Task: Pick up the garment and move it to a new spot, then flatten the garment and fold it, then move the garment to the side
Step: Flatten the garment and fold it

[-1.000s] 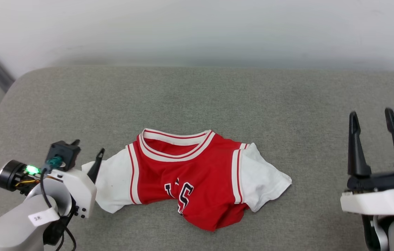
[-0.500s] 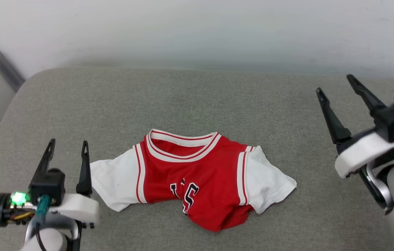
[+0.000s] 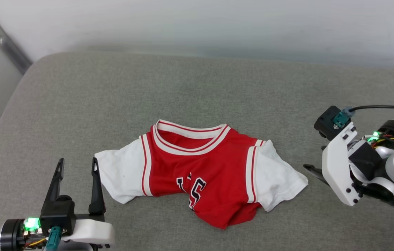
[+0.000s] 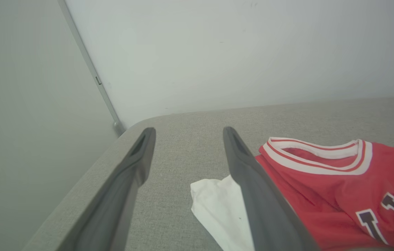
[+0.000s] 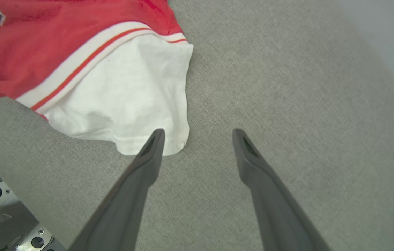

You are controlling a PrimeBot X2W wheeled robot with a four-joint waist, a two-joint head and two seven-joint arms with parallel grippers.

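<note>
Right gripper (image 5: 197,132) has swung down from upright to the hem of the jersey's (image 3: 200,174) white sleeve (image 5: 127,101), fingers spread wide, empty. Left gripper (image 3: 77,162) has pulled back beside the other sleeve (image 3: 118,177), also wide and empty. Jersey lies crumpled mid grey cushion (image 3: 197,90), so the pick-up grasp looks next.

From the head camera I look steeply down on the grey cushion (image 3: 197,87), the red jersey (image 3: 200,174) mid-frame, the white wall (image 3: 197,24) behind. My left wrist camera sits low at the cushion's left end, facing that wall; the right wrist camera tilts down, close over one white sleeve (image 5: 123,97) — all three views share the jersey.
</note>
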